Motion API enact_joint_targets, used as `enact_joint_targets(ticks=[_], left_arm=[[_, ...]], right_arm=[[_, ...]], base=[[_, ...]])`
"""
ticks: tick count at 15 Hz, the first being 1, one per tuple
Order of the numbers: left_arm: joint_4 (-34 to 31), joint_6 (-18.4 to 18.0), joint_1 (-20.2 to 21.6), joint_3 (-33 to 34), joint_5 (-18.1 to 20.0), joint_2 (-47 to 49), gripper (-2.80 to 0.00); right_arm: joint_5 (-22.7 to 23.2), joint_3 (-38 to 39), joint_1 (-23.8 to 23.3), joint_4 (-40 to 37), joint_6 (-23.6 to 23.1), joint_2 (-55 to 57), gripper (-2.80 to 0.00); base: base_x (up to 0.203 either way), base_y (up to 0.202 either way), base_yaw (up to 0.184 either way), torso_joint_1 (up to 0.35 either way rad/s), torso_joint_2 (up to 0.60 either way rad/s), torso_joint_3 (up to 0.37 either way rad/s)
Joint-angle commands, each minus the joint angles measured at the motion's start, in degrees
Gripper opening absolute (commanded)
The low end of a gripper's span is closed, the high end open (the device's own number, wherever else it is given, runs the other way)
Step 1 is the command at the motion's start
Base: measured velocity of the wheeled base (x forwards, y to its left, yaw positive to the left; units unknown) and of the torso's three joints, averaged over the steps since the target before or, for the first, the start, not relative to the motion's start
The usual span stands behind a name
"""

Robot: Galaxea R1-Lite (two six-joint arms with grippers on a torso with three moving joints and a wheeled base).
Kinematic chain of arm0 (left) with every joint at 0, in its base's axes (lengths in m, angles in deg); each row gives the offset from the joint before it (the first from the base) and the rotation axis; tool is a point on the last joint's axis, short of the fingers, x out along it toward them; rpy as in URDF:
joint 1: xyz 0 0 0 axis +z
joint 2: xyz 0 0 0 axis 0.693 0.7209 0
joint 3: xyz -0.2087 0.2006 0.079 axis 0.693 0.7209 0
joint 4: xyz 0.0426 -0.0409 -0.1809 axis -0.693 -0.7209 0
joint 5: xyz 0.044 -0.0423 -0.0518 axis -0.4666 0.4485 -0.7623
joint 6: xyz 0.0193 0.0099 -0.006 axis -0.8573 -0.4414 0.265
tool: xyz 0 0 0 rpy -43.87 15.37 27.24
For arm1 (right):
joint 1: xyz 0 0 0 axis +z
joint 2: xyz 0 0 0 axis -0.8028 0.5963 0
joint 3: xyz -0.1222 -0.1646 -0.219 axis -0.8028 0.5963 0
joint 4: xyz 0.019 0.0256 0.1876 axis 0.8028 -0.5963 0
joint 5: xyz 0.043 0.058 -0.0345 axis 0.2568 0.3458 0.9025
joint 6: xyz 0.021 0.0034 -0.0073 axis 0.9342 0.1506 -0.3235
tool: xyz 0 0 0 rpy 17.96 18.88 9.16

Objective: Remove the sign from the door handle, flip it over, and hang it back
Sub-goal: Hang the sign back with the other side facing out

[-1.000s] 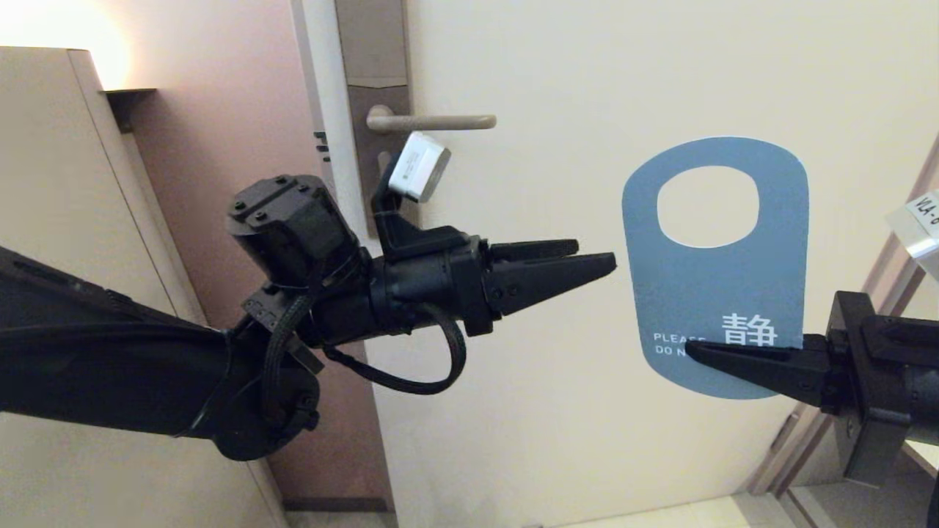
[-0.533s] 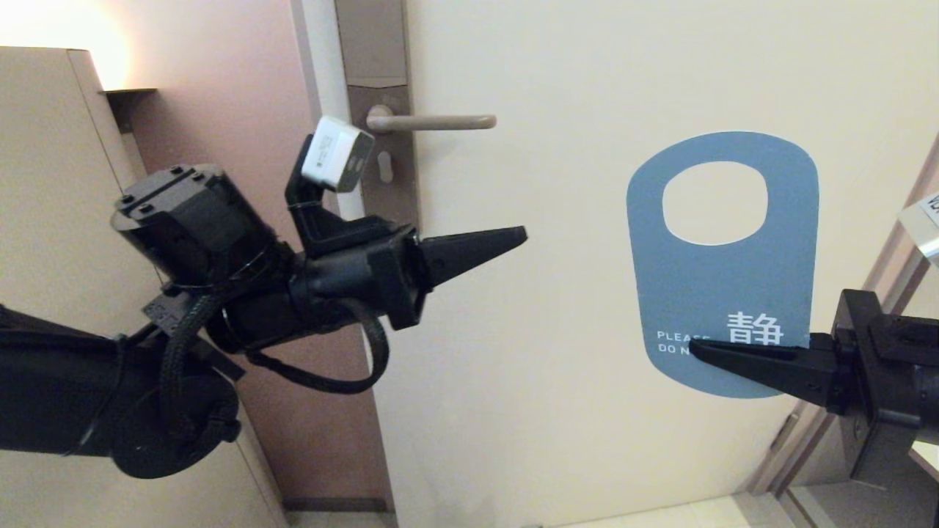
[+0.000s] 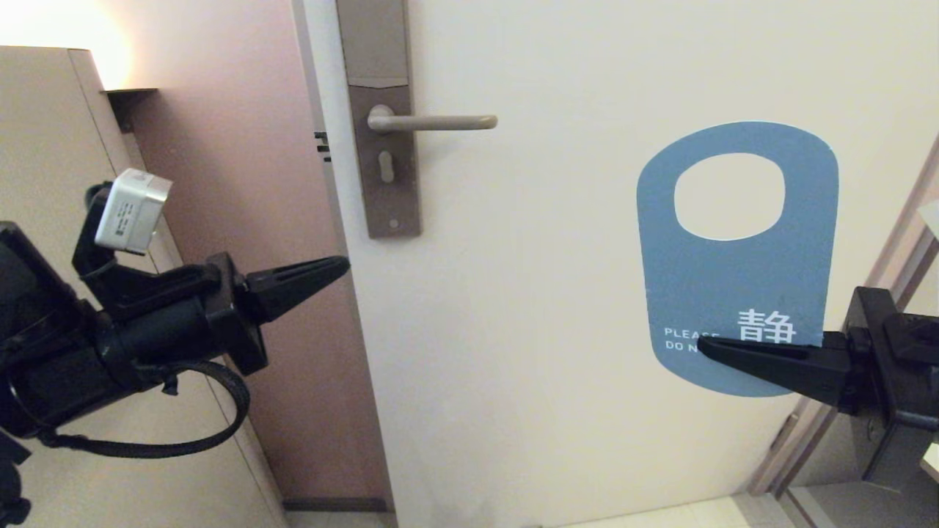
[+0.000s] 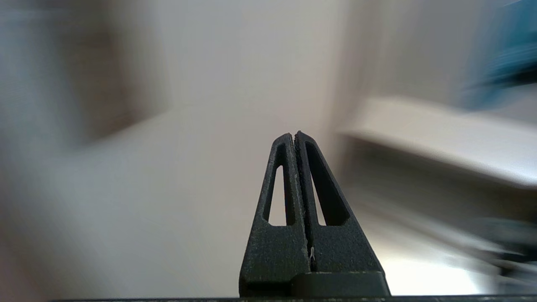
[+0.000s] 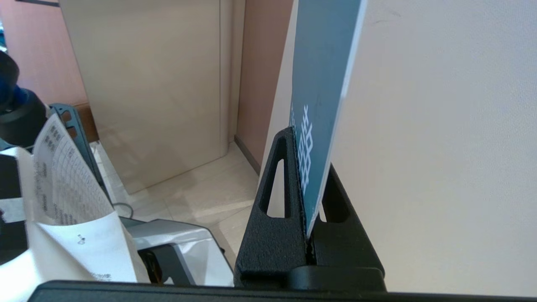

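The sign [image 3: 733, 293] shows its blue face with white lettering and an oval hole, held upright against the door well right of and below the door handle [image 3: 433, 122]. My right gripper [image 3: 708, 346] is shut on the sign's lower edge; it also shows in the right wrist view [image 5: 308, 138], with the card [image 5: 323, 84] clamped between the fingers. The handle is bare, on its tall plate [image 3: 383, 147] with a keyhole. My left gripper [image 3: 341, 265] is shut and empty, far left of the sign, in front of the door frame. It also shows in the left wrist view [image 4: 293, 136].
The cream door [image 3: 550, 330] fills the middle. A brown wall strip [image 3: 242, 183] and a beige cabinet [image 3: 51, 147] stand at the left. A second door frame [image 3: 902, 293] is at the right edge. Papers [image 5: 63, 201] lie on a stand below.
My left gripper has closed and drawn back to the left, away from the sign and past the handle plate. The sign, in my right gripper, has shifted slightly right and up.
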Motion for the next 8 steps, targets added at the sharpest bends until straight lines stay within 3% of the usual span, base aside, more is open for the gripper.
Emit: enact_joint_targets(ticks=[1, 4, 8], left_arm=[[-2.5, -4.2, 3.7, 3.0, -6.5, -6.2, -2.8], [-5.8, -6.4, 8.2, 8.2, -16.6, -11.9, -2.8], [-6.2, -6.8, 14.2, 14.3, -23.3, -16.3, -2.8]], right_arm=[[0.2, 0.1, 0.0, 0.1, -0.1, -0.7, -2.8], [0.2, 0.6, 0.0, 0.1, -0.1, -1.1, -2.8], [-0.9, 1.6, 0.0, 0.1, 0.0, -1.9, -2.8]], base=[[0.0, 0.0, 0.0, 0.0, 0.0, 0.0], [0.0, 0.0, 0.0, 0.0, 0.0, 0.0], [0.0, 0.0, 0.0, 0.0, 0.0, 0.0]])
